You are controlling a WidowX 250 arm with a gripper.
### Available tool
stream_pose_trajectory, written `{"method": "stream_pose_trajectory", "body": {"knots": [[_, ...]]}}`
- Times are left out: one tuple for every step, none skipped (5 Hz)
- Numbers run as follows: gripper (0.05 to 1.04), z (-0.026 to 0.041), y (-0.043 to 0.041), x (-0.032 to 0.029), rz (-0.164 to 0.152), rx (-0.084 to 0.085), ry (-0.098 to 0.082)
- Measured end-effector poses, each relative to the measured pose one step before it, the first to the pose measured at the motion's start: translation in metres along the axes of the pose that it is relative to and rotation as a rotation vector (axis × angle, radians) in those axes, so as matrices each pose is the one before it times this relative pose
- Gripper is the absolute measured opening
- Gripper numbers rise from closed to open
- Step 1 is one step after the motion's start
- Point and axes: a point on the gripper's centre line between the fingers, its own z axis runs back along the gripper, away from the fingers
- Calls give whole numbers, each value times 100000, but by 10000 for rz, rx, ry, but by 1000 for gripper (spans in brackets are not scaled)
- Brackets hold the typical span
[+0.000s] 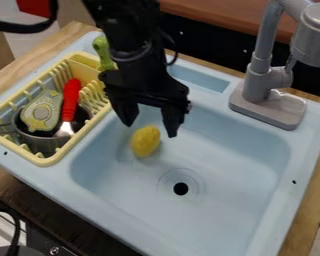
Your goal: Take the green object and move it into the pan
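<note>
Camera view: the end effector, fingers spread, hangs above the pale blue sink, near a yellow oval object in the basin. A green object with a pale yellow disc, the task's thing, sits in the metal pan, within the yellow rack along the sink's side. Beside it, a red-handled utensil slants with its metal end at the pan. Behind the arm's wrist, a bright green handle stands near the rack's far corner. Grey faucet: mounted at the sink's far rim.
</note>
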Motion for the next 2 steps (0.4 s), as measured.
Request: {"method": "stream_pose_trajectory", "body": {"knots": [[1000, 436, -672, 2395, 559, 133, -262], [1000, 515, -124, 3157, 848, 288, -252]]}}
